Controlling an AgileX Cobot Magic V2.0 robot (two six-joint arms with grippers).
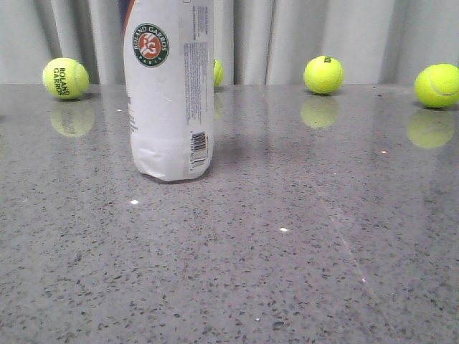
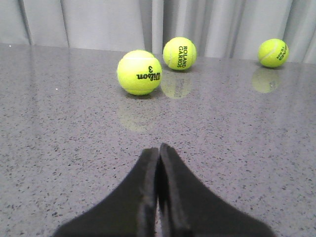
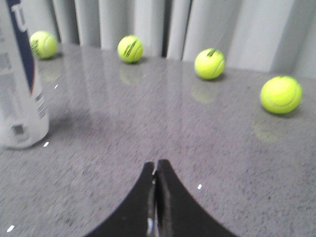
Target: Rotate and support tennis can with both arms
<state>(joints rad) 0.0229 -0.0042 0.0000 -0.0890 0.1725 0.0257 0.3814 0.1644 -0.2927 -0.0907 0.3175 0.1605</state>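
Four tennis balls, among them a Wilson ball (image 1: 323, 74) and a Roland Garros ball (image 1: 65, 78), line the back edge of the speckled grey table (image 1: 287, 251); the tennis can (image 1: 168, 93) stands upright left of centre, untouched; the left gripper (image 2: 158, 153) and right gripper (image 3: 156, 168) hover pressed closed, holding nothing.

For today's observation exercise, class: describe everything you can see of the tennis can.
The tennis can is a tall tube wrapped in a white, slightly wrinkled label, with a round green-orange Roland Garros logo, small print and a barcode near the base. A navy and orange edge shows at the upper left. It stands upright on the grey speckled table; its top is out of frame. Neither gripper touches it.
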